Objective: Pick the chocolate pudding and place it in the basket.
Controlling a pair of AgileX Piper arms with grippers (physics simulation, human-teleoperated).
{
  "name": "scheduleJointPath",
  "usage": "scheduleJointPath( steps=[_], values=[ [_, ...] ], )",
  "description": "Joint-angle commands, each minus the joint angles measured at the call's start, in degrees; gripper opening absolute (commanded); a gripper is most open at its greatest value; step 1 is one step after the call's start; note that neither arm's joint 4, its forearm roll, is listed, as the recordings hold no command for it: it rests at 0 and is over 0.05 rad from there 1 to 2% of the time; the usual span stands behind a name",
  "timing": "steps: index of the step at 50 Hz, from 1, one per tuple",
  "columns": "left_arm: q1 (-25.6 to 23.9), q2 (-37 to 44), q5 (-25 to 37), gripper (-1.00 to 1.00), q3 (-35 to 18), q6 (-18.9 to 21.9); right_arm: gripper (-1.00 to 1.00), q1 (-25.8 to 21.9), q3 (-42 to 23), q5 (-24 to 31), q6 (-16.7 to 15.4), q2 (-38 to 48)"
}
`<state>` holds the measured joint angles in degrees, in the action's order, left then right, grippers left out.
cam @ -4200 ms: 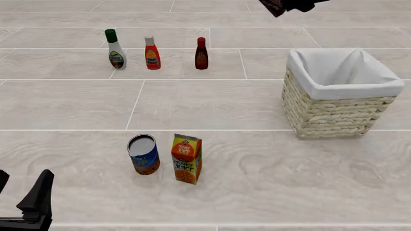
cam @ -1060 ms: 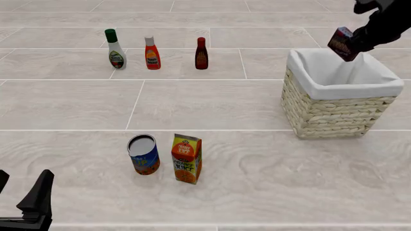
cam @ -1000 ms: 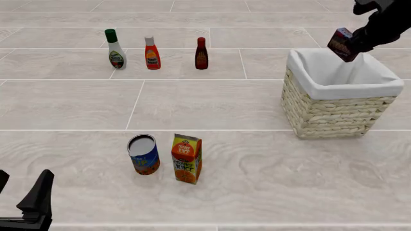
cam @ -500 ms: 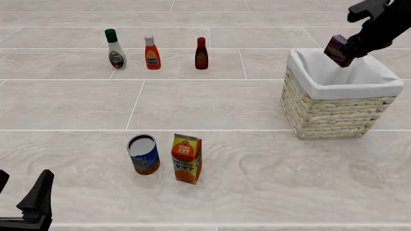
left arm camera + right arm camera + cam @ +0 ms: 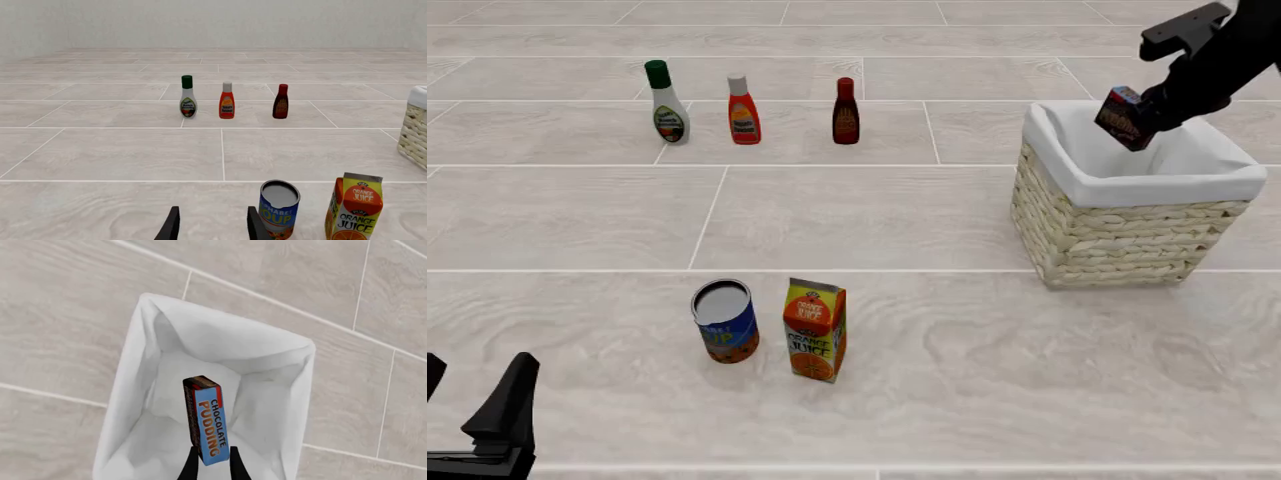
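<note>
the right gripper (image 5: pixel 1144 108) hangs above the basket (image 5: pixel 1121 235) at the far right of the table (image 5: pixel 961 220), its fingers clamped on the chocolate pudding (image 5: pixel 1124 117). the pudding box is tilted, held over the basket's open mouth at about the height of the rim and toward its far side; it touches neither the white cloth lining (image 5: pixel 1101 175) nor the wicker. in the right wrist view the fingers (image 5: pixel 192 466) pinch the lower end of the box (image 5: pixel 208 420), whose blue face reads "chocolate pudding", and the lined inside of the basket (image 5: pixel 133 385) lies straight beyond it.

the left gripper (image 5: pixel 467 425) sits low at the near left edge of the table, its fingers apart with nothing between them; in the left wrist view the two finger tips (image 5: pixel 170 227) stand open in front of the blue soup can (image 5: pixel 278 209).

the can (image 5: pixel 726 320) and the orange juice carton (image 5: pixel 814 329) stand upright just beside each other near the front of the table. farther back stands a row of three bottles: a white dressing bottle with a green cap (image 5: pixel 666 103), a red-orange bottle with a white cap (image 5: pixel 742 111) and a dark red sauce bottle (image 5: pixel 846 112).
</note>
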<state>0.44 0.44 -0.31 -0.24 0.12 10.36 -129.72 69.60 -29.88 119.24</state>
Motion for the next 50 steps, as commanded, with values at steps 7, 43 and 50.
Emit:
scheduleJointPath(
  steps=[7, 43, 50],
  values=[
    [-0.4, -0.1, 0.2, 1.0, -0.1, 0.0, -1.0, 0.1, -0.9, 0.3, 0.4, 1.7],
    [-0.4, -0.1, 0.2, 1.0, -0.1, 0.0, -1.0, 0.0, -3.2, 0.3, 0.4, 7.2],
    [-0.4, -0.1, 0.2, 1.0, -0.1, 0.0, -1.0, -0.1, -3.8, 0.3, 0.4, 8.1]
  ],
)
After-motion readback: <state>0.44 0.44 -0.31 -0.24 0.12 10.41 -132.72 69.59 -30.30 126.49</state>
